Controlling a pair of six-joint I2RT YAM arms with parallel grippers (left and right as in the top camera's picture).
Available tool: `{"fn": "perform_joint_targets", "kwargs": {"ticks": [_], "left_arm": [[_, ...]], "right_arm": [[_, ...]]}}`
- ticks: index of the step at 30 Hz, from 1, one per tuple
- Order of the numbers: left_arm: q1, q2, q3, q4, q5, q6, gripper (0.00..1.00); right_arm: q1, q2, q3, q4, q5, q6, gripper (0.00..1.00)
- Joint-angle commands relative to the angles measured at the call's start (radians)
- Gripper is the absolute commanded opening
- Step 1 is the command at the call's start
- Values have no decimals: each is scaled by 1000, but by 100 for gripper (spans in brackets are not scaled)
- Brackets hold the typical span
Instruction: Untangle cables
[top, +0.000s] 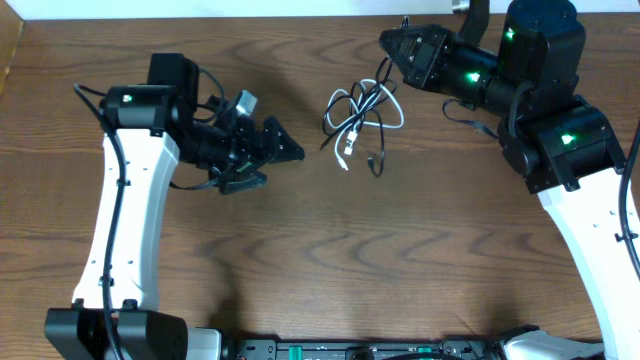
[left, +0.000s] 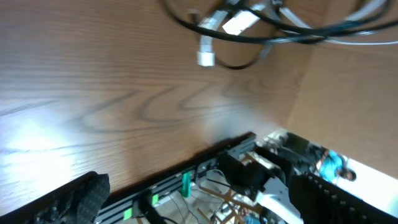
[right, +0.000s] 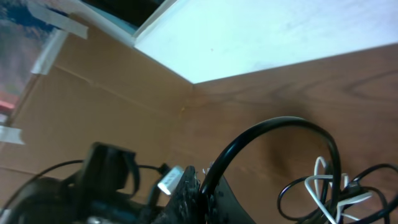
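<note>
The left gripper (top: 272, 163) hangs released, jaws wide, just left of the cables (top: 362, 108). The black-and-white tangle hangs above the centre-back of the counter. Its long axis runs from loose plug ends at the near left up to the far right. There the right gripper (top: 392, 45) is clenched on a black cable (right: 280, 122) that arches above the wood-grain counter (top: 400, 250). Brown cardboard (right: 93, 106) stands at the counter's edge.
</note>
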Motion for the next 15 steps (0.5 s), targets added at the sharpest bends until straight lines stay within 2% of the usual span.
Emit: {"fn": "perform_joint_targets", "kwargs": {"ticks": [1, 8, 12, 15], "left_arm": [[-51, 2, -4, 42, 80, -43, 98], [-157, 2, -4, 295, 69, -344, 98], [-227, 2, -4, 363, -108, -504, 98], [-247, 2, -4, 369, -236, -533, 98]], "right_arm": [[3, -2, 18, 8, -74, 79, 1], [7, -2, 18, 9, -116, 123, 1], [6, -3, 18, 10, -145, 125, 1], [6, -3, 18, 10, -178, 125, 1]]}}
